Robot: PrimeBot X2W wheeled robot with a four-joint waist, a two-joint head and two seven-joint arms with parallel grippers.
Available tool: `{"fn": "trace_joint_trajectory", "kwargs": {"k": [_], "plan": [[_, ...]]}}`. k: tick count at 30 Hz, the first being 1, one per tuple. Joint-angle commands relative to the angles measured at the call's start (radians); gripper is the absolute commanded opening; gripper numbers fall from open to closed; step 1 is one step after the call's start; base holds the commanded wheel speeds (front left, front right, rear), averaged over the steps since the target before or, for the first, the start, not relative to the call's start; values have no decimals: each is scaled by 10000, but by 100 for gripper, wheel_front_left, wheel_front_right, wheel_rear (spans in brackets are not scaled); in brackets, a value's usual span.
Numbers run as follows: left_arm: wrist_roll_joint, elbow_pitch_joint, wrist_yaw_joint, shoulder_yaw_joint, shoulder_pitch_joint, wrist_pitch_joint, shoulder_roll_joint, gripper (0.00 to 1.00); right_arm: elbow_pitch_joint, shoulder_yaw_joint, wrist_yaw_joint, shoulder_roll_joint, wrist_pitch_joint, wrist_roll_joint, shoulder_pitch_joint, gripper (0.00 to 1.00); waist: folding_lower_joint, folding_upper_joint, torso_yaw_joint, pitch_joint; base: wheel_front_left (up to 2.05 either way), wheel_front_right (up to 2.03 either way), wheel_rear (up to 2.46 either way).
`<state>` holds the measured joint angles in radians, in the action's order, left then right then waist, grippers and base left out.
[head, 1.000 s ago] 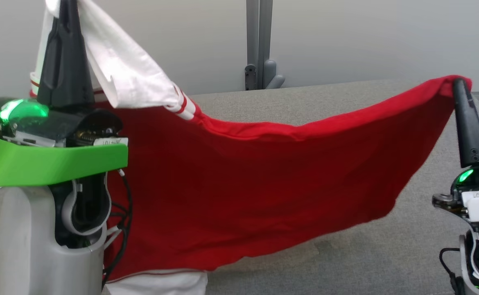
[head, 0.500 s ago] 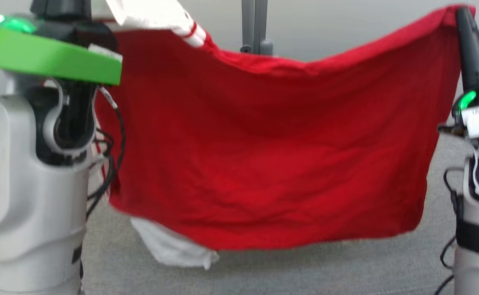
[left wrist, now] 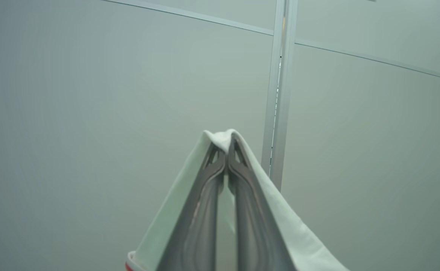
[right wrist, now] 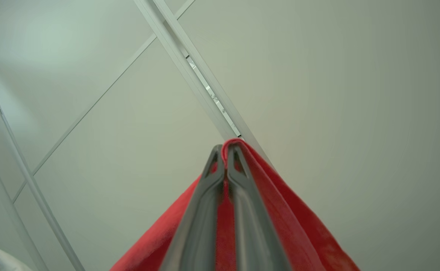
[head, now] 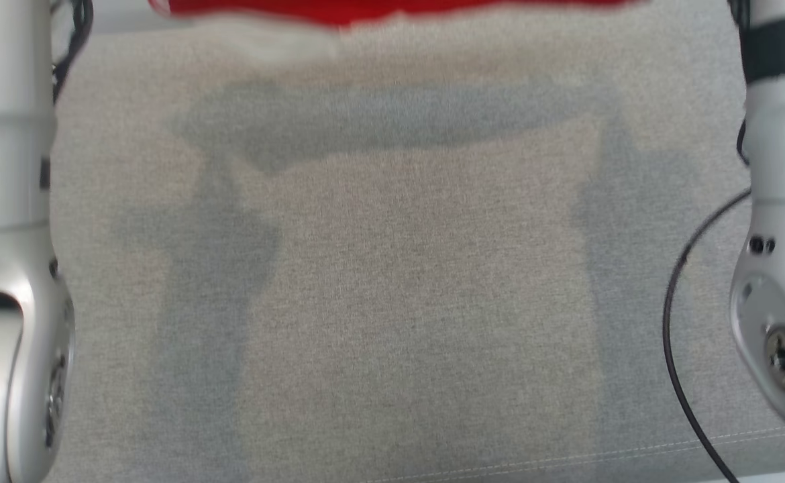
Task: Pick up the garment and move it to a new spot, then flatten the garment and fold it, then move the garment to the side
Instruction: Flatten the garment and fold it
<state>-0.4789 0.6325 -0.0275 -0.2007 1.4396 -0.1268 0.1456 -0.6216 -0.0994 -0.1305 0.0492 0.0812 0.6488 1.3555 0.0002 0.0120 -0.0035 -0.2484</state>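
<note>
The red garment (head: 392, 8) with white sleeves hangs in the air; its blurred lower hem crosses the top edge of the head view, above the grey table (head: 392, 302). In the left wrist view my left gripper (left wrist: 225, 148) is shut on a white sleeve part of the garment (left wrist: 291, 229), which drapes over both fingers. My right gripper (right wrist: 225, 150) in the right wrist view is shut on red cloth of the garment (right wrist: 291, 222). Both grippers point up toward pale wall panels. My pale forearms (head: 10, 235) (head: 778, 221) rise at the head view's sides.
The grey fabric table top carries the shadow of the hanging garment (head: 379, 124) and of both arms. A black cable (head: 684, 322) loops beside my right arm. A metal post (left wrist: 280, 94) runs along the wall behind.
Both arms have lifted the garment a little higher. It went from spanning the head view to only its hem showing at the top edge, and it is off the table.
</note>
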Motion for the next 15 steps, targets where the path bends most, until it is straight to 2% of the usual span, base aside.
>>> {"fn": "trace_joint_trajectory", "kwargs": {"k": [1, 6, 10, 15], "plan": [[162, 293, -46, -31, 422, -332, -79, 0, -355, 172, -2, 1, 305, -34, 405, 0, -2, -120, 85, -747, 0, 0, 0], [407, 1648, 124, -123, 1386, -1212, -319, 0, -2090, 775, -1, 20, 1360, 74, 1409, 0, -2, -120, 231, -1788, 0, 0, 0], [242, 2368, 368, 113, 1095, -1381, -447, 0, -2897, 1355, -2, 6, 1672, 534, 1174, 0, -2, -120, 300, -2577, 0, 0, 0], [247, 2051, 678, 623, 519, -1387, -337, 0, -3108, 2044, -2, 20, 1792, 1030, 685, 0, -2, -120, 288, -3148, 0, 0, 0]]}}
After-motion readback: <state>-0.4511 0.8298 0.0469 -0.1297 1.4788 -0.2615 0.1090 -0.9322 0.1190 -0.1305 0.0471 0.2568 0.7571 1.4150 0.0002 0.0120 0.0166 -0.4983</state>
